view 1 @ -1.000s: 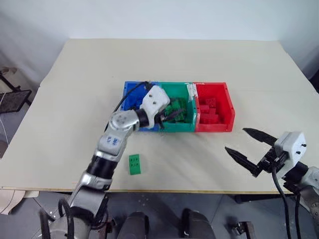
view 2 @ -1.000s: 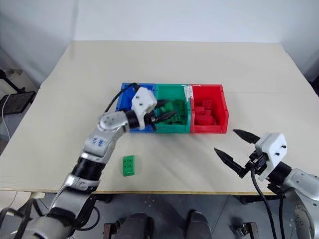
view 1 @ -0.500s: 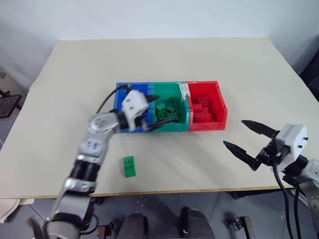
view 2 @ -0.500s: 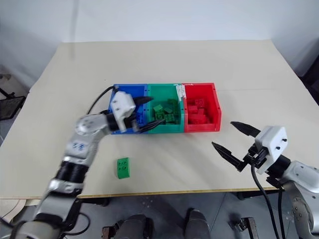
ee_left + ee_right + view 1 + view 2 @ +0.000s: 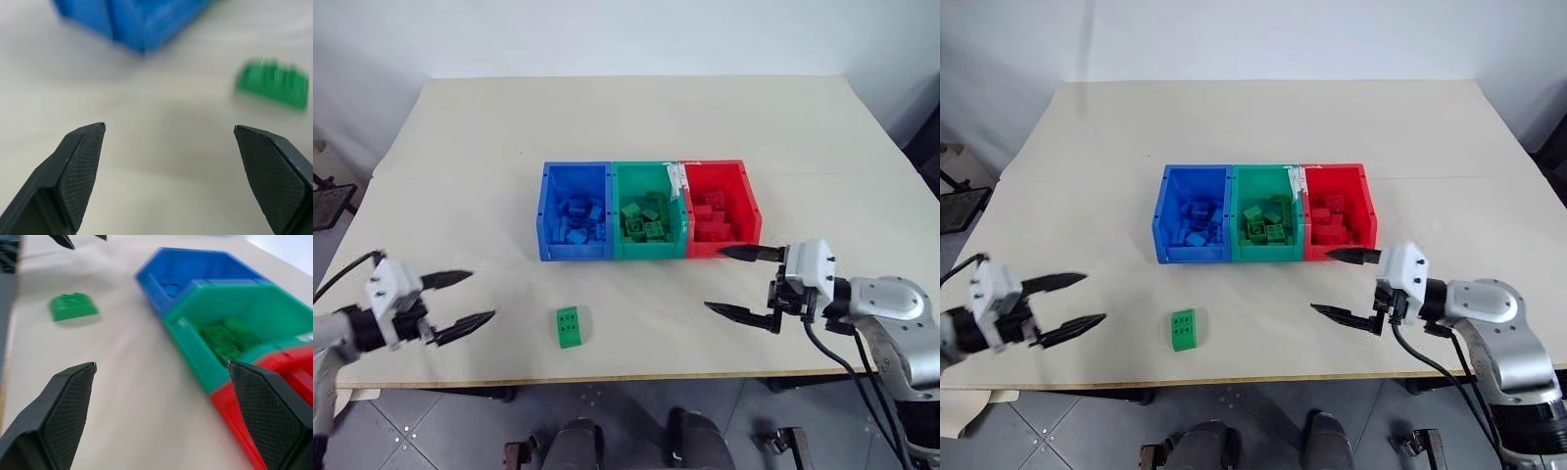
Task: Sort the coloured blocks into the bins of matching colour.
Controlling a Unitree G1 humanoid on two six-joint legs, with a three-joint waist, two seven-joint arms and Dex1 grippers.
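**Sorting nearly finished: one green block left on the desk**

Moving at the near edge of the desk, both claws are released and empty. The left gripper (image 5: 458, 300) is over the near left corner with its two black fingers spread wide, nothing between them. The right gripper (image 5: 741, 283) is toward the near right side, fingers likewise parted and holding nothing, pointing across the desk toward the middle.

Between the two, close to the near edge and a little left of centre, lies the one loose green block (image 5: 570, 326), studs up, flat on the desk (image 5: 470, 147) and apart from both grippers. It stands well clear of the bins, nearer the left gripper than the right.

Farther back, around the middle of the desk, the three joined bins stand in a row: the blue bin (image 5: 546, 211) on the left, the green bin (image 5: 648, 173) in the centre, the red bin (image 5: 751, 201) on the right. Each holds a heap of blocks of its own colour, and no stray colour is evident in any of them.

By this showing, the sorting is almost complete. What remains, as a judgement, is to pick up the single green block and drop it into the centre bin.
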